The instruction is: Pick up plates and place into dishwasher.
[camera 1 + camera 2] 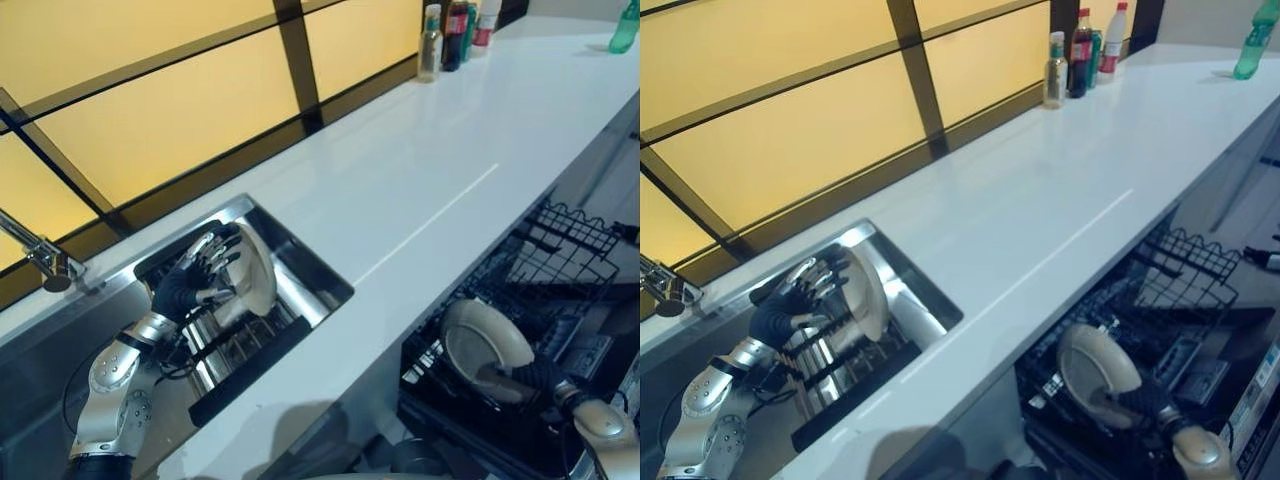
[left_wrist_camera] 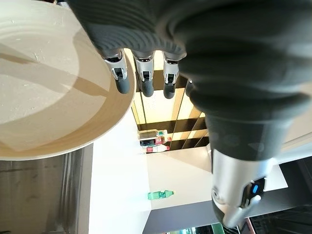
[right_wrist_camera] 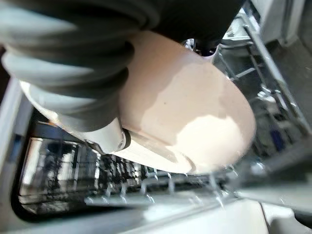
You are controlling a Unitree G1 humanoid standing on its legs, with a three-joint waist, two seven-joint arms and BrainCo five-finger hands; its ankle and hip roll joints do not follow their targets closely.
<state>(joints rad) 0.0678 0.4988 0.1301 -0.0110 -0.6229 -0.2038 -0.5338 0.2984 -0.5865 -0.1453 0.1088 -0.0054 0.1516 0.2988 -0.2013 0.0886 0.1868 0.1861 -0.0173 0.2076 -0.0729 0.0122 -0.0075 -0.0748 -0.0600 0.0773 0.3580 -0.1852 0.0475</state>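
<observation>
Two plates: left hand [image 1: 195, 280] open beside one in sink [image 1: 300, 262] (white counter [image 1: 420, 170]); right hand grips the other.

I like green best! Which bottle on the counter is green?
The green bottle standing alone at the counter's far right corner. The other bottles cluster by the window, and one of them is green too.

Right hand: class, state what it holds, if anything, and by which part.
The right hand holds a cream plate by its lower rim, over the dishwasher rack.
</observation>
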